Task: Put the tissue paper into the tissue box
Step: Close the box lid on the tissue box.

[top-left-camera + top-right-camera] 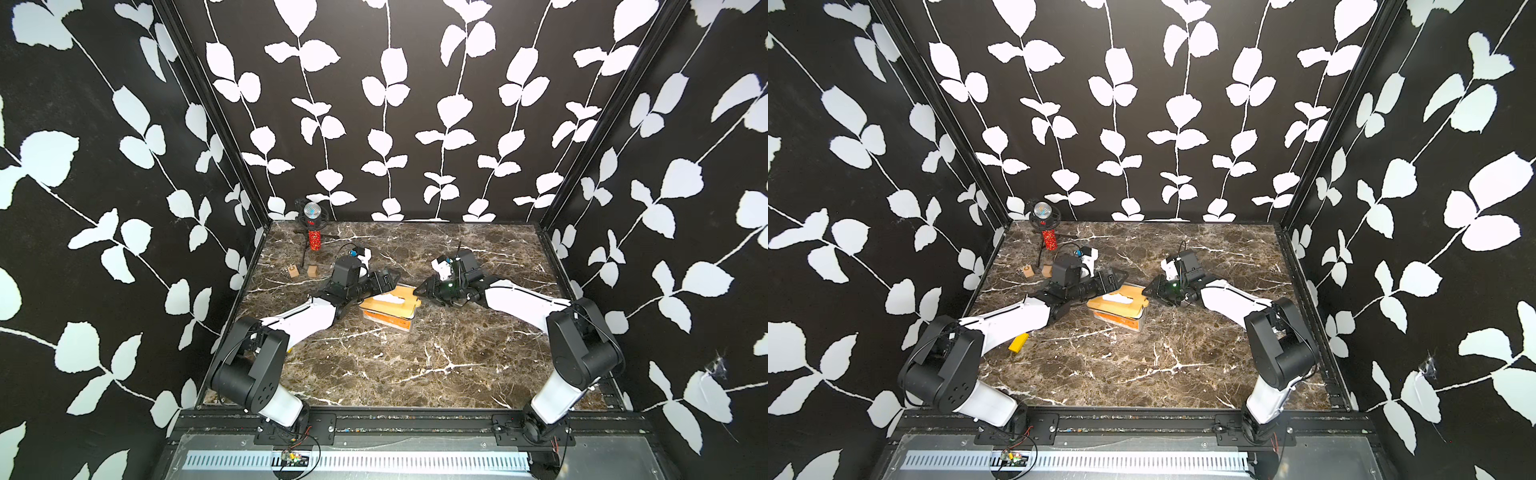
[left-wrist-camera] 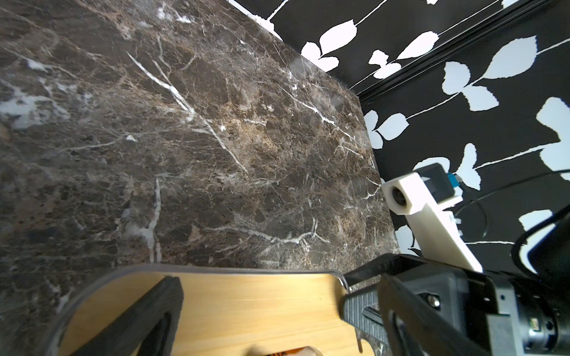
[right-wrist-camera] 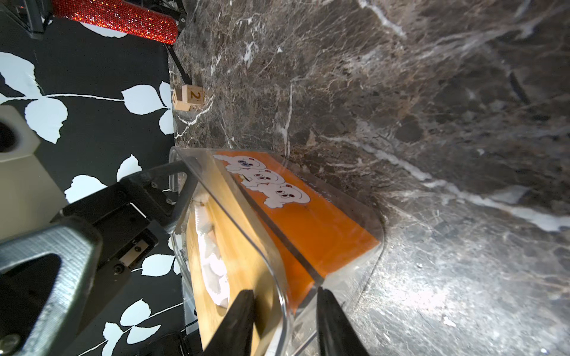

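Left end effector [image 1: 371,293], wide apart, is above the lid, and right end effector [image 1: 419,291], narrowly apart, is set astride the edge of the tissue box [image 1: 388,321], apparently for steadying.

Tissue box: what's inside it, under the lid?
Through the clear wall of the tissue box, the orange tissue paper lies inside. A white sheet pokes through the slot in the bamboo lid. The lid covers the pack's top, so its opening is hidden.
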`<action>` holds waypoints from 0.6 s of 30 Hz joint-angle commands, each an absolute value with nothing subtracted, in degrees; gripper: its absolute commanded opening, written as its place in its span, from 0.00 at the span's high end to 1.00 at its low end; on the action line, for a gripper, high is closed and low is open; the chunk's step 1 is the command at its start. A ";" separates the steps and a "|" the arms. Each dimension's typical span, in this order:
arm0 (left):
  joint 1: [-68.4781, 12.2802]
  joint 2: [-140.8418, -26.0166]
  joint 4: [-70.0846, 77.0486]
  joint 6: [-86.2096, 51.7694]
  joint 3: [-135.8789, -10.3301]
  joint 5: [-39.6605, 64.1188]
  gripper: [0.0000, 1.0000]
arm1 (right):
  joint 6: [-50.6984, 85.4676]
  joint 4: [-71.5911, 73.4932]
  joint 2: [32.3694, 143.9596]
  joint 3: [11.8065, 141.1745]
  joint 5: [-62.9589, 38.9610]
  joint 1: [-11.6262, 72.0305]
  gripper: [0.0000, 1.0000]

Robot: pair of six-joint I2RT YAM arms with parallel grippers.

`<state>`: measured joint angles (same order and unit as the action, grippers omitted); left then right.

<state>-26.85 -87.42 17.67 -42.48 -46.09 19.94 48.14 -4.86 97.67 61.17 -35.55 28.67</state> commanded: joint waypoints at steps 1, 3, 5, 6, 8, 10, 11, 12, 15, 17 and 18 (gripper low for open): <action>-26.63 -85.49 19.81 -43.49 -43.94 19.80 0.01 | 48.53 -2.42 97.51 59.67 -34.71 29.39 0.68; -26.63 -84.89 19.95 -43.77 -43.36 19.56 0.01 | 49.24 -0.89 97.54 58.54 -34.81 29.47 0.68; -26.63 -84.35 20.03 -44.03 -43.07 19.51 0.01 | 50.10 0.46 97.65 57.79 -35.69 29.52 0.60; -26.63 -84.02 20.00 -44.01 -43.07 19.51 0.01 | 50.50 0.95 97.65 57.74 -36.46 29.55 0.56; -26.63 -83.21 19.50 -43.73 -43.39 19.59 0.01 | 51.08 0.90 97.18 58.00 -37.66 29.70 0.46; -26.63 -82.14 18.37 -43.19 -44.09 19.60 0.01 | 51.20 0.63 96.16 58.09 -37.88 30.21 0.42; -26.62 -81.38 17.76 -42.79 -44.54 19.64 0.01 | 51.29 0.48 95.47 58.09 -37.75 30.46 0.42; -26.56 -80.57 16.92 -42.41 -45.01 19.55 0.01 | 51.36 0.14 94.96 58.09 -37.66 30.57 0.41; -26.63 -78.02 14.00 -40.54 -46.60 18.55 0.01 | 52.07 -0.03 94.52 58.03 -38.09 30.81 0.42; -26.54 -76.56 11.09 -38.33 -47.90 17.66 0.01 | 52.45 -0.04 94.96 58.10 -38.21 30.98 0.44; -26.48 -76.04 8.74 -36.75 -48.70 16.95 0.01 | 52.71 -0.02 95.28 58.18 -38.30 31.13 0.45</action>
